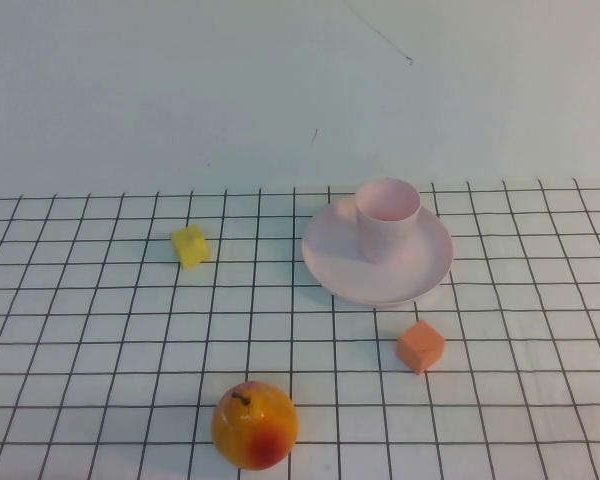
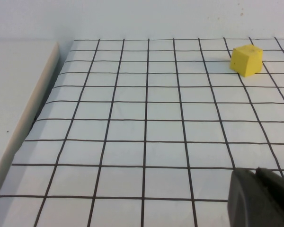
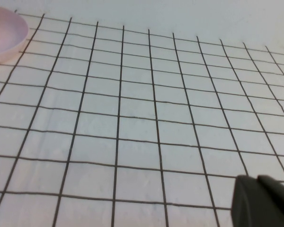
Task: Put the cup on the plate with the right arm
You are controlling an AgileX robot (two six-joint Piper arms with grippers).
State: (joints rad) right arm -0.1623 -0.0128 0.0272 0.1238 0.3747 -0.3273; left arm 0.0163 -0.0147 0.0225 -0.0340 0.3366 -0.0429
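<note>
The cup (image 1: 387, 216) stands upright on the plate (image 1: 420, 275), set toward its far side, mouth up. The plate rests on the table (image 1: 100, 330), which is covered by a white sheet ruled with a black grid. Just beside the plate's near edge sits an orange cube (image 1: 420, 346), apart from the rim. A yellow cube (image 1: 190, 246) lies well to the plate's left, and a yellow-orange fruit (image 1: 255, 425) stands near the front edge, stem up.

No arm shows over the table from above. The left gripper (image 2: 260, 198) shows only as a dark corner above bare grid, with the yellow cube ahead; I cannot tell how its jaws stand. The right gripper (image 3: 262, 201) shows likewise, the plate's rim off to one side; its jaws I cannot tell either.

No writing or labels are readable on anything.
</note>
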